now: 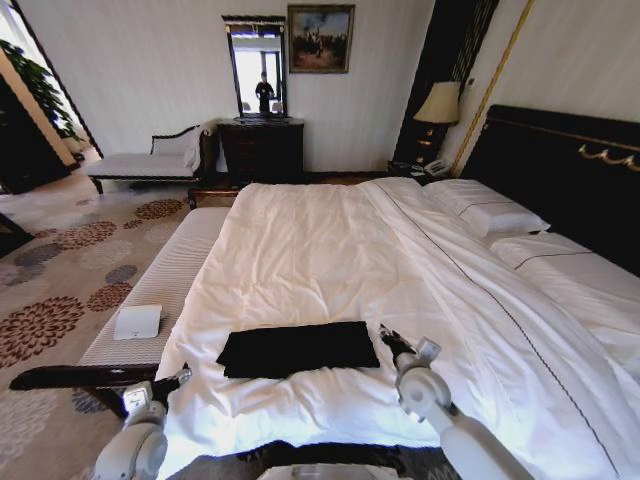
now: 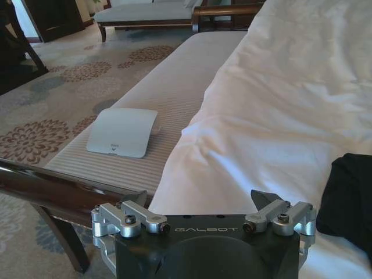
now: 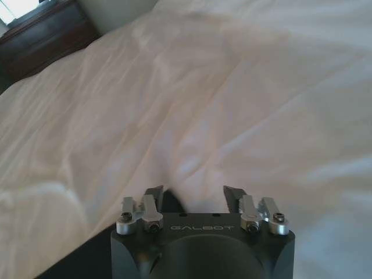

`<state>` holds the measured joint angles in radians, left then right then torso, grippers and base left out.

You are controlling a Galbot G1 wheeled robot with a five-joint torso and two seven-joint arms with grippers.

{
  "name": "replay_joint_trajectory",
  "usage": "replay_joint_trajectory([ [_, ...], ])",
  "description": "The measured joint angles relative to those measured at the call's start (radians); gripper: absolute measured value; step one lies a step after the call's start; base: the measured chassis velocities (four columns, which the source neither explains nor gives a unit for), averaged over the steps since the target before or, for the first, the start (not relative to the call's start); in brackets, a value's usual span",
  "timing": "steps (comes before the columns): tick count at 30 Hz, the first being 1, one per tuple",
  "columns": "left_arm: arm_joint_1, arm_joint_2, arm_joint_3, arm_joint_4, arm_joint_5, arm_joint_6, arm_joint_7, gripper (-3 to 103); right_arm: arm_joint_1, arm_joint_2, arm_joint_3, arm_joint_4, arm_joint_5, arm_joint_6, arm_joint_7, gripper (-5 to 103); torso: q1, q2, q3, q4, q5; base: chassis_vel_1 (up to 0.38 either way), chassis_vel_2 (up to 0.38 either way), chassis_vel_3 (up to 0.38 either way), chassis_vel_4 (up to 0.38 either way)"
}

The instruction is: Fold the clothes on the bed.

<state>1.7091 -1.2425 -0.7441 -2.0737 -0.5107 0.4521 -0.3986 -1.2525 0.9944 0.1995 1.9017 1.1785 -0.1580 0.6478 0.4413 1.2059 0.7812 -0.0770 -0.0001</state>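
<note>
The clothes, a black T-shirt (image 1: 298, 349), lie folded into a flat rectangle on the white duvet near the front edge of the bed (image 1: 330, 250). My left gripper (image 1: 175, 380) hovers at the bed's front left corner, a short way left of the shirt, open and holding nothing. In the left wrist view the left gripper (image 2: 203, 206) is over the duvet's edge, with the shirt (image 2: 350, 197) off to one side. My right gripper (image 1: 395, 342) is open just past the shirt's right end. In the right wrist view the right gripper (image 3: 193, 195) faces bare duvet, and the shirt's edge (image 3: 75, 261) lies beside it.
A pale striped bench (image 1: 170, 275) runs along the bed's left side, with a flat white device (image 1: 137, 322) on it and a dark wooden rail (image 2: 64, 192) at its near end. Pillows (image 1: 490, 215) and a dark headboard (image 1: 570, 170) stand at the right. Patterned carpet (image 1: 60, 270) lies on the left.
</note>
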Motion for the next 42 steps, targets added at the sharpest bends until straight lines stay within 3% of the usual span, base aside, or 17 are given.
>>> replay_joint_trajectory([
  [3, -0.002, -0.001, -0.004, -0.014, -0.015, -0.002, 0.005, 100, 0.031, -0.005, -0.02, -0.041, 0.033, -0.014, -0.068, 66, 0.0, 0.0, 0.0, -0.0002, 0.0001, 0.0, 0.0, 0.0, 0.0],
  [4, 0.0, -0.003, -0.016, -0.023, -0.031, -0.013, 0.016, 100, 0.053, -0.005, -0.031, -0.063, 0.045, -0.021, -0.104, 78, 0.0, 0.0, 0.0, -0.0002, 0.0002, 0.0, 0.0, 0.0, 0.0],
  [5, 0.002, -0.003, -0.021, -0.026, -0.035, -0.019, 0.021, 100, 0.06, -0.004, -0.034, -0.069, 0.049, -0.024, -0.115, 78, 0.0, 0.0, 0.0, -0.0001, 0.0002, 0.0, 0.0, 0.0, 0.0],
  [6, 0.002, -0.003, -0.021, -0.026, -0.035, -0.019, 0.021, 100, 0.06, -0.004, -0.034, -0.069, 0.049, -0.024, -0.115, 78, 0.0, 0.0, 0.0, -0.0001, 0.0002, 0.0, 0.0, 0.0, 0.0],
  [10, 0.014, -0.006, -0.043, -0.029, -0.044, -0.038, 0.029, 100, 0.08, 0.005, -0.05, -0.083, 0.061, -0.036, -0.137, 97, 0.0, 0.0, 0.0, -0.0001, 0.0, 0.0, 0.0, 0.0, 0.0],
  [14, 0.017, -0.007, -0.049, -0.026, -0.048, -0.041, 0.029, 100, 0.095, 0.016, -0.068, -0.103, 0.041, -0.037, -0.145, 101, 0.0, 0.0, 0.0, -0.0001, 0.0, 0.0, 0.0, 0.0, 0.0],
  [16, 0.017, -0.007, -0.049, -0.026, -0.048, -0.041, 0.029, 100, 0.099, 0.019, -0.072, -0.112, 0.035, -0.037, -0.146, 97, 0.0, 0.0, 0.0, -0.0001, 0.0, 0.0, 0.0, 0.0, 0.0],
  [19, 0.017, -0.009, -0.048, -0.027, -0.047, -0.041, 0.028, 100, 0.107, 0.028, -0.081, -0.14, 0.01, -0.037, -0.151, 82, 0.0, 0.0, 0.0, -0.0001, 0.0001, 0.0, 0.0, 0.0, 0.0],
  [22, 0.018, -0.009, -0.047, -0.028, -0.047, -0.041, 0.028, 100, 0.107, 0.03, -0.081, -0.146, 0.005, -0.036, -0.153, 76, 0.0, 0.0, 0.0, -0.0002, 0.0001, 0.0, 0.0, 0.0, 0.0],
  [25, 0.022, -0.008, -0.047, -0.029, -0.047, -0.045, 0.028, 100, 0.103, 0.031, -0.079, -0.148, -0.004, -0.033, -0.157, 60, 0.0, 0.0, 0.0, -0.0002, 0.0, 0.0, 0.0, 0.0, 0.0],
  [27, 0.023, -0.008, -0.047, -0.029, -0.047, -0.045, 0.028, 100, 0.103, 0.032, -0.079, -0.148, -0.005, -0.033, -0.157, 60, 0.0, 0.0, 0.0, -0.0002, 0.0, 0.0, 0.0, 0.0, 0.0],
  [30, 0.029, -0.011, -0.047, -0.03, -0.047, -0.048, 0.027, 100, 0.101, 0.037, -0.077, -0.148, -0.019, -0.021, -0.16, 43, 0.0, 0.0, 0.0, -0.0001, 0.0, 0.0, 0.0, 0.0, 0.0],
  [35, 0.033, -0.014, -0.048, -0.034, -0.046, -0.048, 0.026, 100, 0.104, 0.039, -0.077, -0.151, -0.025, -0.014, -0.167, 27, 0.0, 0.0, 0.0, -0.0001, 0.0, 0.0, 0.0, 0.0, 0.0],
  [38, 0.039, -0.019, -0.046, -0.035, -0.043, -0.045, 0.022, 100, 0.121, 0.041, -0.077, -0.167, -0.029, -0.005, -0.178, 11, 0.0, 0.0, 0.0, -0.0001, 0.0001, 0.0, 0.0, 0.0, 0.0],
  [40, 0.04, -0.02, -0.045, -0.035, -0.043, -0.044, 0.021, 100, 0.125, 0.042, -0.077, -0.17, -0.029, -0.003, -0.179, 11, 0.0, 0.0, 0.0, -0.0001, 0.0001, 0.0, 0.0, 0.0, 0.0],
  [42, 0.041, -0.025, -0.04, -0.035, -0.041, -0.041, 0.015, 100, 0.137, 0.043, -0.077, -0.179, -0.028, 0.004, -0.184, 2, 0.0, 0.0, 0.0, -0.0001, 0.0, 0.0, 0.0, 0.0, 0.0],
])
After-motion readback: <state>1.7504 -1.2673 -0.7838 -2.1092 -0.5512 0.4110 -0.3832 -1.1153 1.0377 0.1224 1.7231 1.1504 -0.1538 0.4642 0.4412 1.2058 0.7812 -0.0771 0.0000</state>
